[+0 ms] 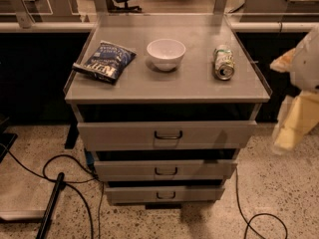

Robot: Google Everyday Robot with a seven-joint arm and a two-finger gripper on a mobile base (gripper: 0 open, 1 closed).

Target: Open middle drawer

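Middle drawer (164, 169): lower centre of the frame, second front down, between the taller top drawer (167, 133) and the small bottom drawer (164, 193); nothing is touching it, and I judge the pull not yet begun
Handle (166, 171): small dark loop at the centre of that front, my only purchase
Gripper (293, 129): right edge of the frame, hanging beside the cabinet (169, 86) at about top-drawer height, well apart from the handle; fully open
Risk, wrong drawer: three look-alike loops stacked in one column, and the top one sits closest to my current height, so coming in too high means I pull that one instead
Risk, missed hook: the loop is thin and low, so an off-centre approach could slip off or just bump the panel
Risk, collision: sweeping in from the right, I could clip the cabinet's right corner or the top drawer's front
Risk, tabletop: a hard yank could jolt the cabinet, and the can (224, 62) lying on its side at upper right could roll; the bowl (166, 53) and chip bag (104, 61) look steadier
Risk, floor: the cable (249, 205) loops at lower right, and I could snag it if I roll in close
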